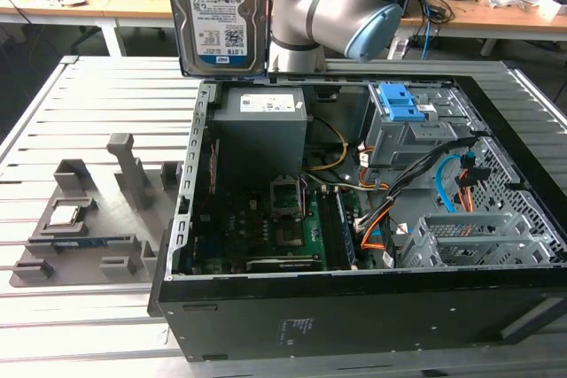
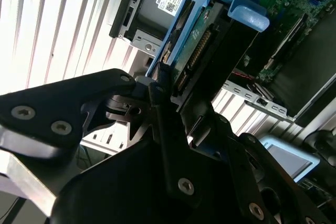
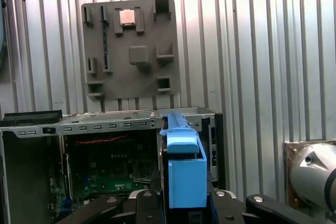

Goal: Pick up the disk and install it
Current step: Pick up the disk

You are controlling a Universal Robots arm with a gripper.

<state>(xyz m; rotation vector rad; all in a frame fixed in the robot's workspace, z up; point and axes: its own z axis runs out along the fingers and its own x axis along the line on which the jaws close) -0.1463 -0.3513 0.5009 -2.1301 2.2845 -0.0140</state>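
Disk (image 1: 220, 19) is being gripped upright by the end effector (image 2: 165, 85), above PC case's (image 1: 354, 316) 11 o'clock corner in the exterior view. Risk: w/ narrow edge grip, it could slip onto motherboard (image 1: 266, 227).

Slatted table (image 1: 89, 112): computer case (image 1: 354, 316), grey tray (image 1: 89, 241)

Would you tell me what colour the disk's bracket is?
Bright blue; the bracket around the disk shows best in the first wrist view.
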